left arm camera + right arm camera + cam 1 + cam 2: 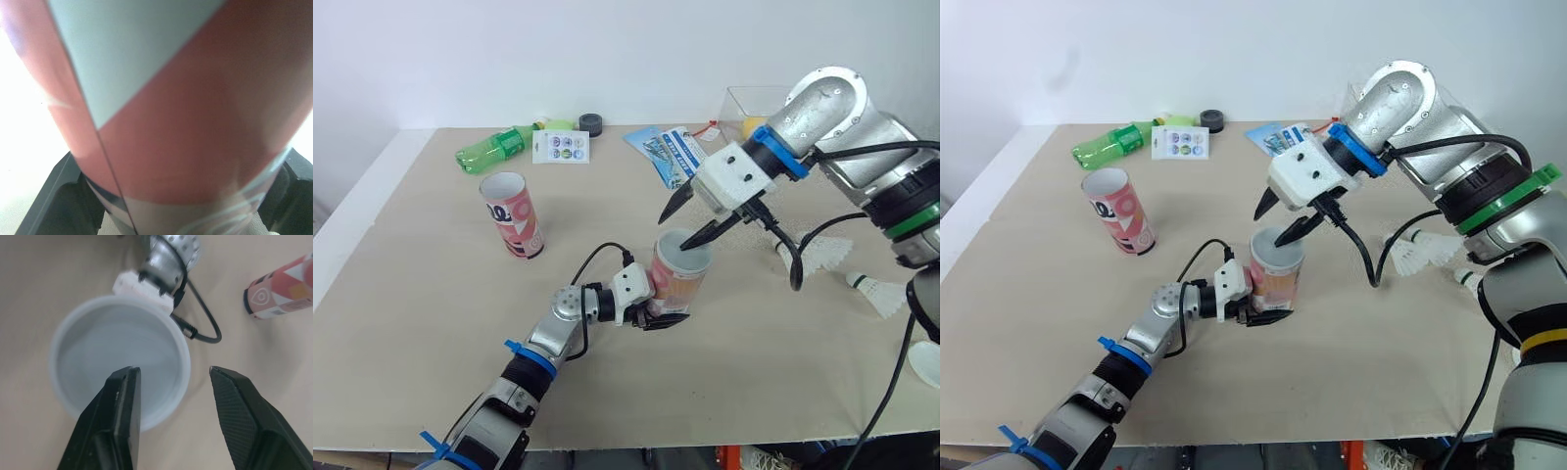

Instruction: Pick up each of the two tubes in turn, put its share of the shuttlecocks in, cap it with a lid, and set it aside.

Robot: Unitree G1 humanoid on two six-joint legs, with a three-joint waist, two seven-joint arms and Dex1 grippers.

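Beige table [431,294] before a white wall. One tube [677,284] is held upright near the middle, clamped low by the left gripper [660,317] for steadiness. The right gripper [673,233] is poised over its mouth, jaws apart, empty. Shuttlecocks [822,257] are scattered to the right.

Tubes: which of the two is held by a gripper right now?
The tube at mid-table, clamped near its base by the left gripper, with the open right gripper above its top. The other tube stands free, nearer the green bottle.
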